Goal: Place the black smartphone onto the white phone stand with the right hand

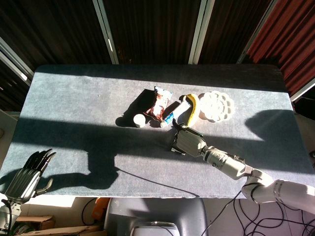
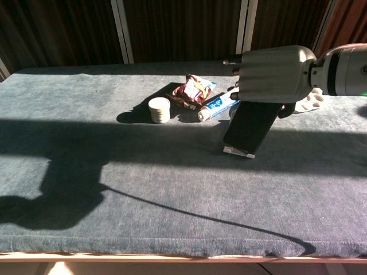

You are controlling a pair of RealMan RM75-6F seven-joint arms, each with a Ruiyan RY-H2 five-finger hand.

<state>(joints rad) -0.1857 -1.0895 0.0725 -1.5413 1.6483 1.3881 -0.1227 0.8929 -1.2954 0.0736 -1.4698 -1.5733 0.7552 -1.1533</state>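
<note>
My right hand [image 2: 274, 74] grips the top of the black smartphone [image 2: 249, 127] in the chest view. The phone leans upright with its lower edge down at the white phone stand [image 2: 239, 151], of which only the foot shows below the phone. From the head view, the right hand [image 1: 189, 140] covers both phone and stand at the table's middle. My left hand [image 1: 27, 178] hangs off the table's near left corner, fingers apart and holding nothing.
Behind the stand lie a toothpaste tube [image 2: 217, 106], a red snack packet [image 2: 193, 90], a small white round jar [image 2: 159, 110], a banana [image 1: 192, 109] and a white round palette tray [image 1: 216, 105]. The grey cloth table [image 2: 143, 172] lies partly in shadow.
</note>
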